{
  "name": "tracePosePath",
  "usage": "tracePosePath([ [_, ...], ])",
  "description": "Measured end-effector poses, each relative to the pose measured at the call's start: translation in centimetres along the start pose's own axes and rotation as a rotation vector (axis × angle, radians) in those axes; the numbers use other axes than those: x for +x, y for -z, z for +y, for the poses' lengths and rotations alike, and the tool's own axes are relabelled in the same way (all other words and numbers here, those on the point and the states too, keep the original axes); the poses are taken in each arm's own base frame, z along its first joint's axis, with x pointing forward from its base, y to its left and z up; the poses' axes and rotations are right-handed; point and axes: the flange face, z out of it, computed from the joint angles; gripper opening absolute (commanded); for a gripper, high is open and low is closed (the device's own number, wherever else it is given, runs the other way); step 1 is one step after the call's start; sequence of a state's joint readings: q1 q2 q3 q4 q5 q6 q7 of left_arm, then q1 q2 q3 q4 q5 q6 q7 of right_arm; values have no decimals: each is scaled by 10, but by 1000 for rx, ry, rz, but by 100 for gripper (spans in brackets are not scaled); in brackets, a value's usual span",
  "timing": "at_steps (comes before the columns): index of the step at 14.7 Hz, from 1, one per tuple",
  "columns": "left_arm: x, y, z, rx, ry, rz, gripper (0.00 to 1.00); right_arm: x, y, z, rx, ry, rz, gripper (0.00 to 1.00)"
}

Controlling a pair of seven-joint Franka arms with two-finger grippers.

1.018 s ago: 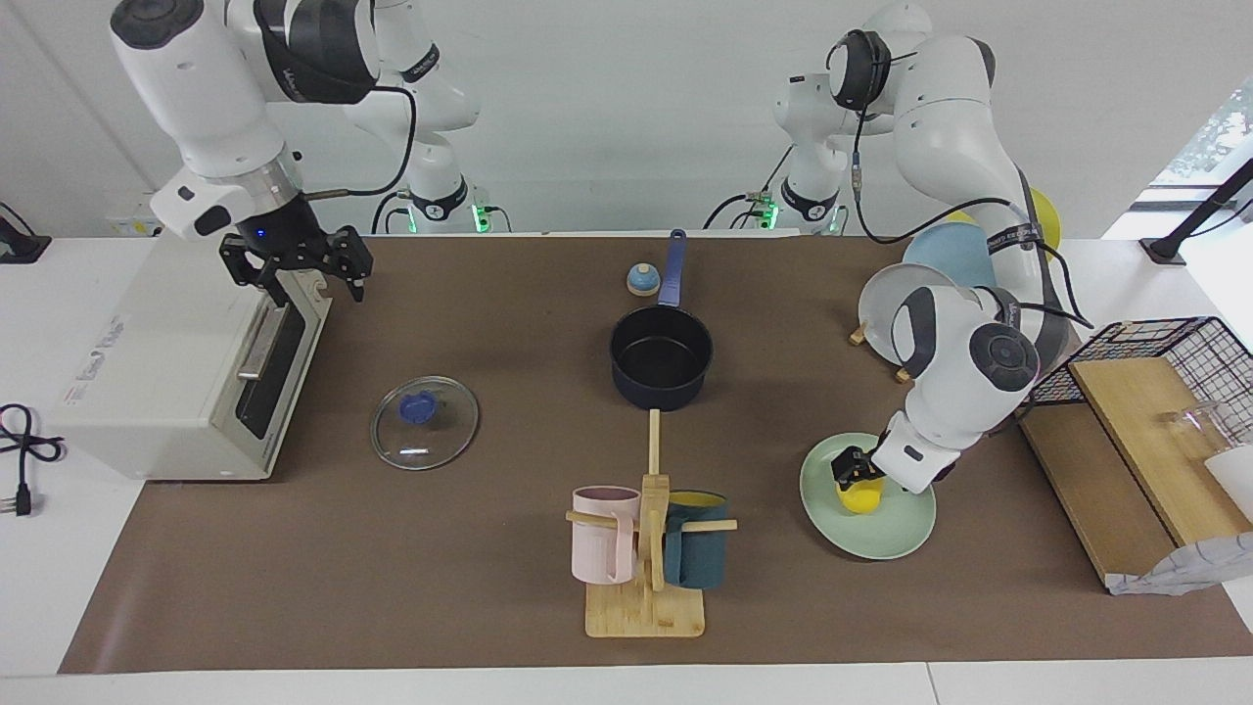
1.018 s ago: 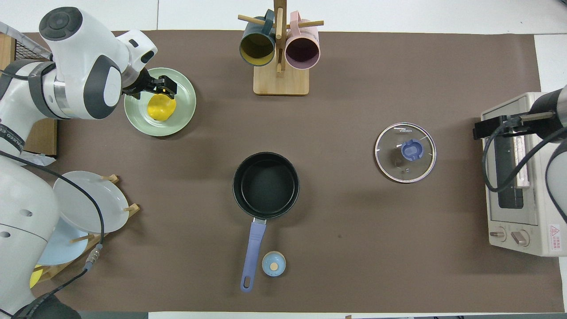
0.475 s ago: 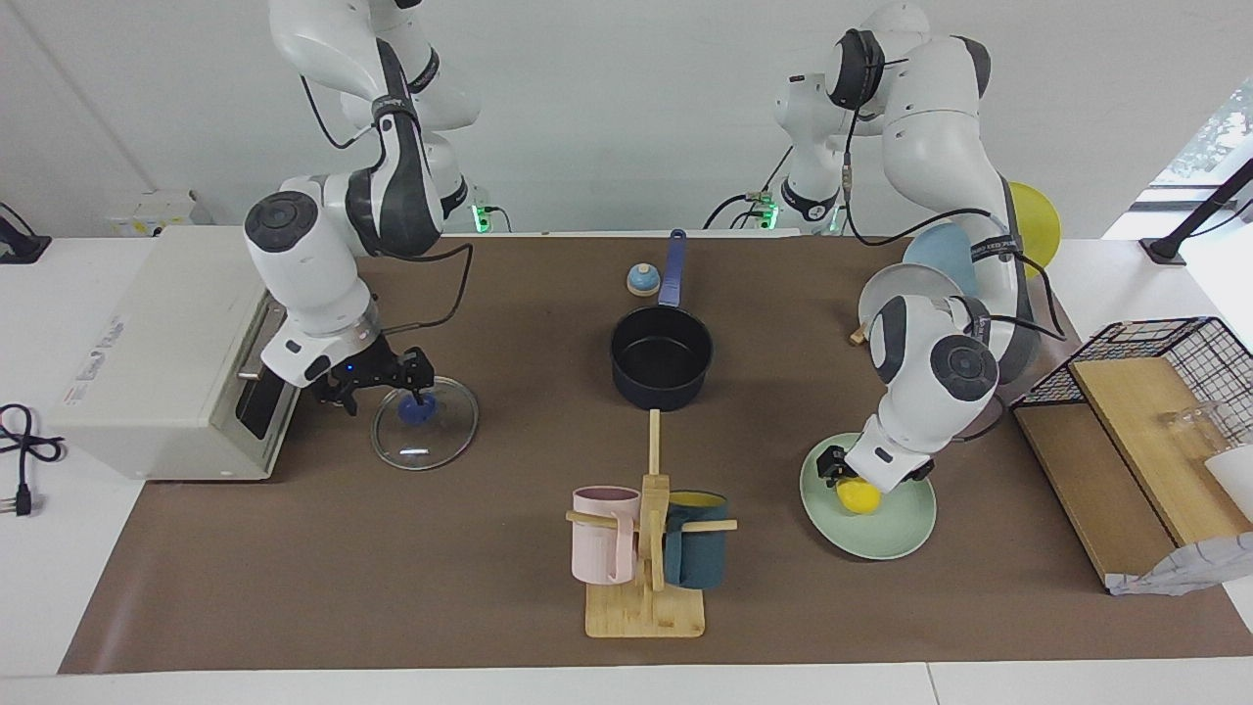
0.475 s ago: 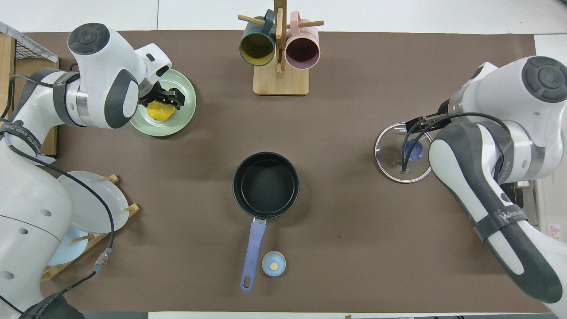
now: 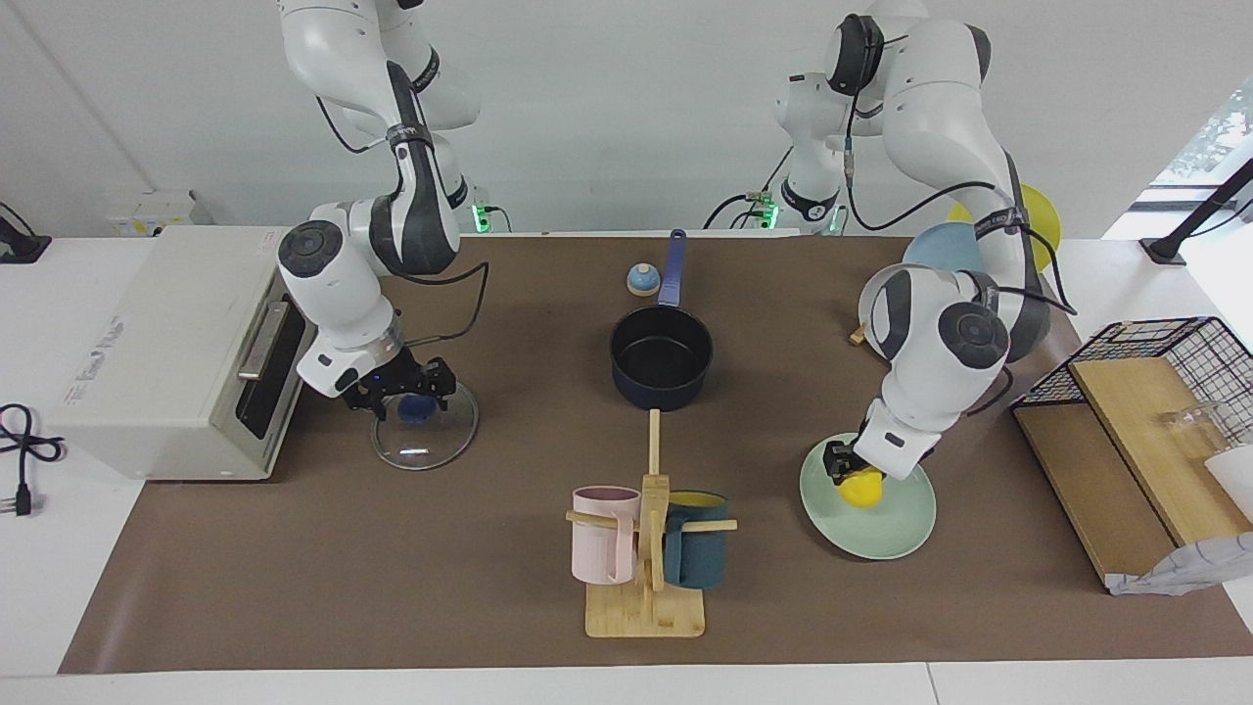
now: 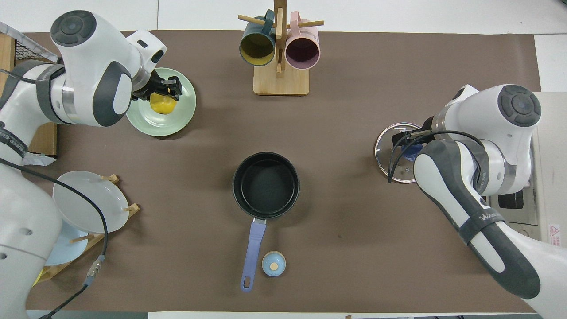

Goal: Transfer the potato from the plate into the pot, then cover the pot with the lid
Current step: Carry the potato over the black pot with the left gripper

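The yellow potato (image 5: 862, 488) (image 6: 162, 103) is on the mint-green plate (image 5: 896, 529) (image 6: 153, 126), at the left arm's end of the table. My left gripper (image 5: 850, 472) (image 6: 169, 90) is shut on the potato, low over the plate. The navy pot (image 5: 662, 357) (image 6: 266, 185) stands empty mid-table, its handle pointing toward the robots. The glass lid (image 5: 431, 446) (image 6: 394, 166) lies flat beside the toaster oven. My right gripper (image 5: 408, 394) (image 6: 405, 142) is open, low over the lid's blue knob (image 5: 415, 410), with a finger on each side.
A wooden mug rack (image 5: 646, 597) (image 6: 280, 82) with a pink and a teal mug stands farther from the robots than the pot. A small bell (image 5: 642, 280) (image 6: 273, 263) sits beside the pot handle. The toaster oven (image 5: 166, 352), plate rack (image 6: 84, 208) and wire basket (image 5: 1165, 362) line the table ends.
My right arm swung down from the toaster oven and brought its open gripper over the lid knob. My left gripper closed on the potato and shifted it slightly across the plate.
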State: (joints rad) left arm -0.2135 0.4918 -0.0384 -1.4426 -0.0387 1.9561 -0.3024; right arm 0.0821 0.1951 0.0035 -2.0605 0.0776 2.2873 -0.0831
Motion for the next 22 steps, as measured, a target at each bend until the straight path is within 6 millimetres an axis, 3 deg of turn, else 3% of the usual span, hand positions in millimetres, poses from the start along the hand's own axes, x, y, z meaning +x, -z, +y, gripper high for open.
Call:
tracePosePath([
  [3,-64,88,54,-17,79,-26,0,-10,-15,3,0,-6,-24,100],
  [5,-118,106,101,-22,117,-21,0,-11,-16,4,0,-8,-28,100],
  [7,-168,87,147,-41,124,4,0,-11,-16,5,0,-10,-27,99],
  [8,-187,70,161,-54,116,20,0,-11,-16,5,0,-11,-27,89],
  [10,-221,25,179,-70,96,38,0,-12,-16,6,0,-12,-27,73],
  [12,-244,-15,185,-77,83,45,0,-12,-16,6,0,-13,-27,73],
  [14,-257,-38,185,-72,72,42,0,-12,-16,6,0,-13,-28,70],
  [15,-260,-44,184,-68,70,38,0,-12,-16,6,0,-13,-28,64],
  [19,-266,-66,189,-72,65,42,0,-12,-16,7,0,10,-26,0],
  [22,-277,-90,199,-59,54,27,0,-12,-15,7,1,25,-27,0],
])
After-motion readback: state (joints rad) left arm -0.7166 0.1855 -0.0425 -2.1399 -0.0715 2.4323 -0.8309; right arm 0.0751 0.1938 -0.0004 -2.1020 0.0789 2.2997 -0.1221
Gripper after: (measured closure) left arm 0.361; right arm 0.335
